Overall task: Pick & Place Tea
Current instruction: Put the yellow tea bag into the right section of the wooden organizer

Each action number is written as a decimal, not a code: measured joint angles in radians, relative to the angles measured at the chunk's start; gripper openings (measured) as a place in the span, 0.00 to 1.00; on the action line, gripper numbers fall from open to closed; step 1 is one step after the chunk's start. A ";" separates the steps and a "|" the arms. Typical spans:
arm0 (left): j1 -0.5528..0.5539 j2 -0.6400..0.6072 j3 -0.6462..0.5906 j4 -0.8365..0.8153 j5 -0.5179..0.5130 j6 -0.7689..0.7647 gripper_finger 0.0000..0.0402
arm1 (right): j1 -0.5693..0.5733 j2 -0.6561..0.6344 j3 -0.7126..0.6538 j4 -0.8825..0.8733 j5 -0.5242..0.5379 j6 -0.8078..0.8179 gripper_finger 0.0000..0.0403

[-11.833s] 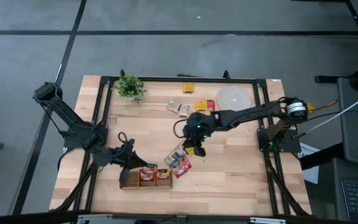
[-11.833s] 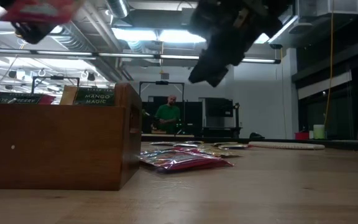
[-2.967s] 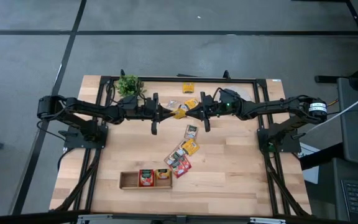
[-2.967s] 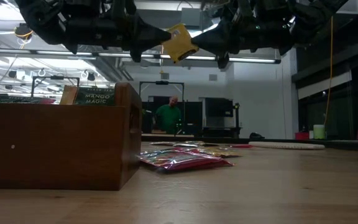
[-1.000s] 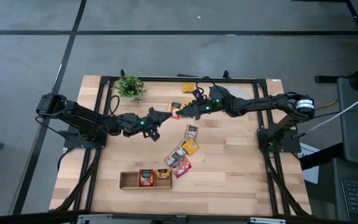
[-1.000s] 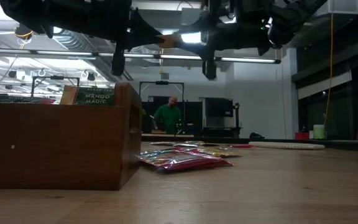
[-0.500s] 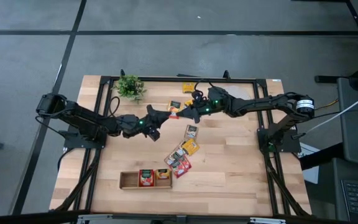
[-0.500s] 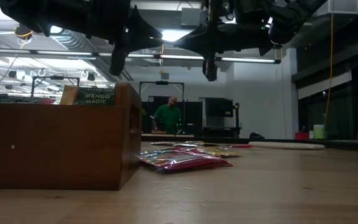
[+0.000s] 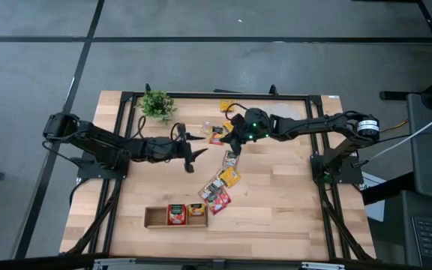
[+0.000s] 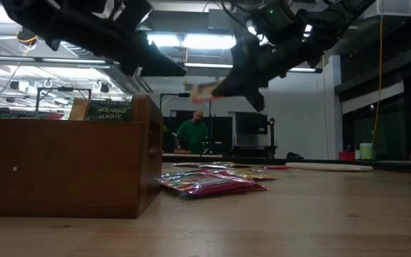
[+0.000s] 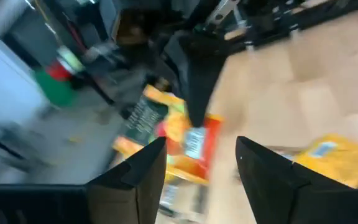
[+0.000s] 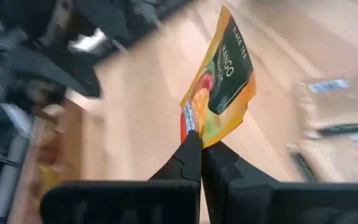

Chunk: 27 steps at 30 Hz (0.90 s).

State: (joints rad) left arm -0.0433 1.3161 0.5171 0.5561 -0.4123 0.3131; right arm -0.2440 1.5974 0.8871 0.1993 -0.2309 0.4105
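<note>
A yellow-orange tea sachet (image 12: 221,74) hangs in the air over the table's far middle, with my right gripper (image 9: 226,139) shut on it. The low view shows the sachet (image 10: 202,89) sticking out past the dark fingers. My left gripper (image 9: 195,151) stands open just to its left, and its fingers (image 11: 143,171) are apart with nothing between them. More tea sachets (image 9: 217,192) lie loose on the table mid-right of the wooden tray (image 9: 154,218). Two of the tray's compartments hold sachets. My right gripper pinches the sachet's bottom corner (image 12: 193,127) between its two fingers. The fingers come from the table's right and slant down toward the left. The sachet sticks out beyond the fingertips, lifted clear of the table.
A small potted plant (image 9: 157,105) stands at the far left and a round woven mat (image 9: 281,118) at the far right. More sachets (image 9: 227,106) lie near the far edge. A person (image 10: 193,132) stands in the room beyond the table.
My left gripper has opened, let go of the sachet and moved toward the table's far side and a little to the right. My right gripper has shut on the sachet, tipped downward and stayed at about the same height.
</note>
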 joint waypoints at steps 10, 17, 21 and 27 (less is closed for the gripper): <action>0.106 -0.146 -0.003 -0.104 0.253 -0.332 0.49 | 0.066 0.000 0.000 -0.173 0.127 -0.133 0.00; 0.117 -0.260 -0.003 -0.221 0.249 -0.463 0.49 | 0.127 0.000 -0.008 -0.150 0.150 -0.195 0.00; 0.116 -0.270 -0.003 -0.212 0.250 -0.533 0.49 | 0.156 0.000 -0.008 -0.075 0.161 -0.239 0.00; 0.116 -0.270 -0.003 -0.212 0.250 -0.591 0.49 | 0.185 0.000 -0.008 0.034 0.162 -0.308 0.00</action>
State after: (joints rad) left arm 0.0731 1.0458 0.5137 0.3437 -0.1625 -0.2776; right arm -0.0592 1.5974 0.8791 0.2338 -0.0692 0.1029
